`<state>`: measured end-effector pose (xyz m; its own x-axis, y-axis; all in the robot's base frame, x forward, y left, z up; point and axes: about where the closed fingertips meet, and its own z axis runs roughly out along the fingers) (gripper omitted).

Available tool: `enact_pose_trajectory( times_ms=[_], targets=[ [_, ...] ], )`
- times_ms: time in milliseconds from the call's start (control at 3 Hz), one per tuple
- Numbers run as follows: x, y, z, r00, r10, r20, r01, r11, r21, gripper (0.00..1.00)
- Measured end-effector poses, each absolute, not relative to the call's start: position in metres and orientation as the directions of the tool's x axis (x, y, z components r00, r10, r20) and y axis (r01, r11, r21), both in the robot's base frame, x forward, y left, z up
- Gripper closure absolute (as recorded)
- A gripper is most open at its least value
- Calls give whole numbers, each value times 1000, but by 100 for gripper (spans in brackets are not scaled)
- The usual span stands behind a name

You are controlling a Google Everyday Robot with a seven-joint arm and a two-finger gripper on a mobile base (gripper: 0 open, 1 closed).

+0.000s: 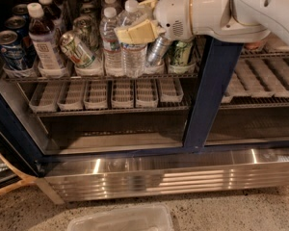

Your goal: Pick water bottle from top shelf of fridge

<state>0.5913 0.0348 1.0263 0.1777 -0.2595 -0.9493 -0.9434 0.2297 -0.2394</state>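
Hand [137,22]: at shoulder of water bottle [135,57], just under its cap; closed.
Bottle spot: upright, front row of top shelf [53,77], near blue post of fridge [209,100].
Handling: looks full, so prob. fairly heavy; thin ribbed plastic gives under squeeze; maybe damp + slick.
Where to hold: ribbed body above label, not cap or neck; moderate force.
Neighbours: 2nd clear bottle [111,44] just beside on one side, silver can [158,49] leaning on the other; lift straight, w/o sideways drag.
Behind: more bottle rows, dim.
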Motion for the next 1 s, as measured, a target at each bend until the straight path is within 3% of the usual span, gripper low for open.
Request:
enact_pose_trajectory(
  times_ms=[1000],
  targets=[
    [585, 36, 1023, 190, -253, -949, -939, 236, -251, 100]
  ],
)
